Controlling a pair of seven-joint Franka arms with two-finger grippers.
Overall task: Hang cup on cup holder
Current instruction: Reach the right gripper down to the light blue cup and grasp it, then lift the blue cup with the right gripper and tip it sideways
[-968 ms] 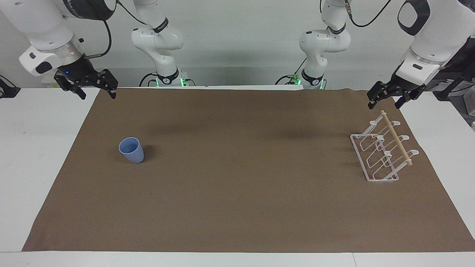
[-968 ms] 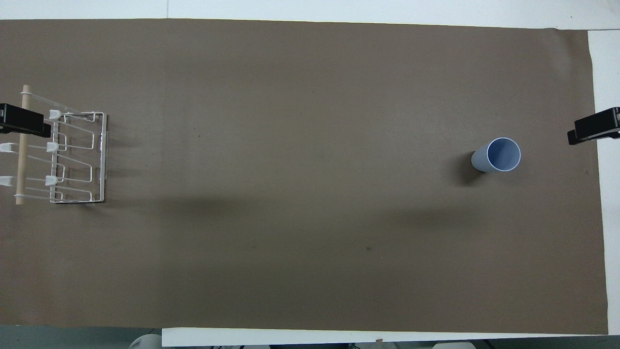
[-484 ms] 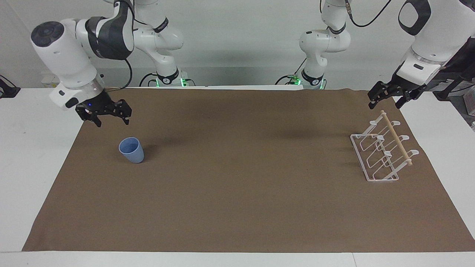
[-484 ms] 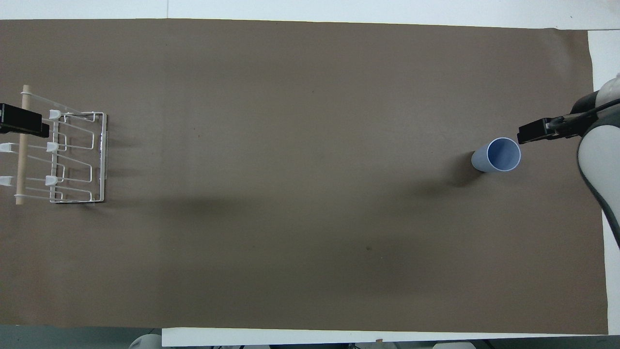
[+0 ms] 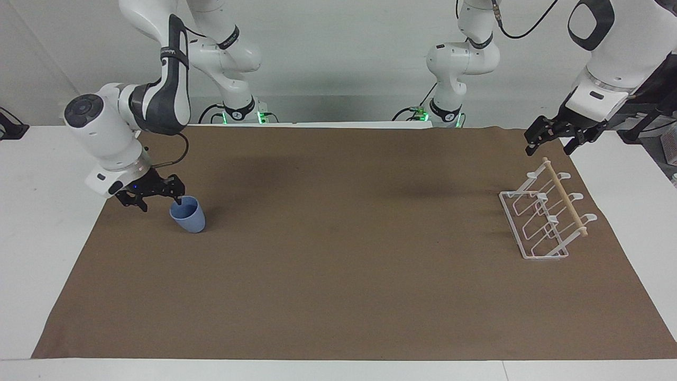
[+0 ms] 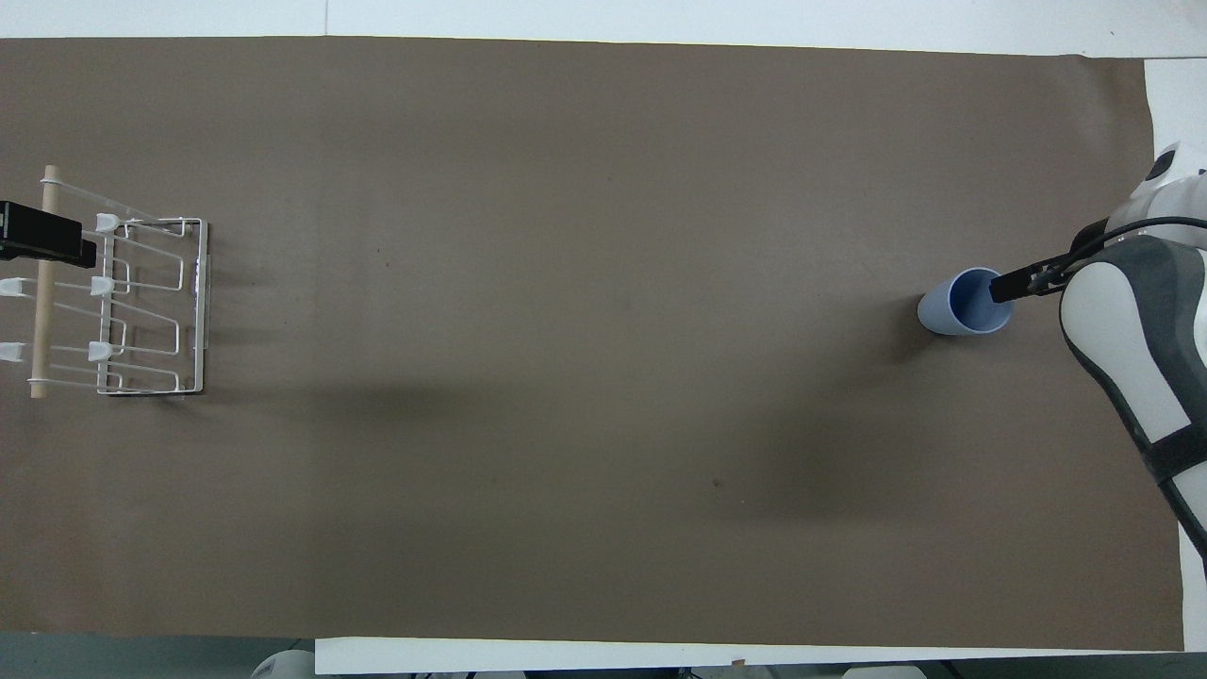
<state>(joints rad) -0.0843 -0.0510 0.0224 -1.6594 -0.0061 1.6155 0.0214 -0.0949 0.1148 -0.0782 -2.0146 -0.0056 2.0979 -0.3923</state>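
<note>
The light-blue cup [image 5: 188, 216] stands upright, mouth up, on the brown mat toward the right arm's end of the table; it also shows in the overhead view [image 6: 960, 306]. My right gripper [image 5: 160, 203] is open and low beside the cup, with one finger [image 6: 1016, 283] at the cup's rim and the other outside it. The white wire cup holder [image 5: 545, 219] with its wooden dowel stands toward the left arm's end and shows in the overhead view [image 6: 141, 311]. My left gripper [image 5: 548, 144] is open and waits in the air over the holder.
A brown mat [image 5: 338, 275] covers most of the white table [image 5: 42, 222]. The right arm's forearm [image 6: 1141, 349] hangs over the mat's edge beside the cup.
My right gripper has come down and moved from the mat's corner to the cup, one finger now at its rim. The cup, the holder and the left arm have not moved.
</note>
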